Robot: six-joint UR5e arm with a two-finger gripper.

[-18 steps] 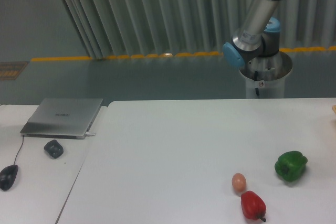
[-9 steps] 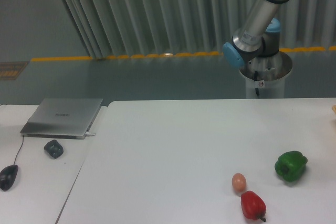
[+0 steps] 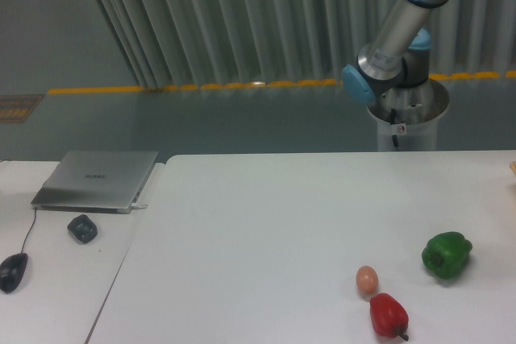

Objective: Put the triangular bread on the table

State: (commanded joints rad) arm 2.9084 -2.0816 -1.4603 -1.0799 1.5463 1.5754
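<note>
Arm (image 3: pixel 401 18): UR5e, grey tube links with blue joint caps, entering at the upper right; over the last second its upper joint has drifted slightly right and downward, while the elbow beside the grey pedestal (image 3: pixel 407 122) has stayed put. Gripper: out of frame, so whether the fingers are open, closed or holding anything cannot be told. Triangular bread: not clearly visible; only a thin pale tan sliver (image 3: pixel 513 167) at the right edge of the table (image 3: pixel 258 231) might be part of it (too little shows to say). Tabletop contents, unchanged in position: green pepper (image 3: pixel 446 254), small brown egg (image 3: pixel 367 279), red pepper (image 3: pixel 388 314) just below the egg. Adjoining desk: closed laptop (image 3: pixel 97 179), dark mouse (image 3: pixel 13 271), small dark object (image 3: pixel 82 227). Reading: the small arm shift suggests motion off-camera to the right, with no placement yet visible on the table.
</note>
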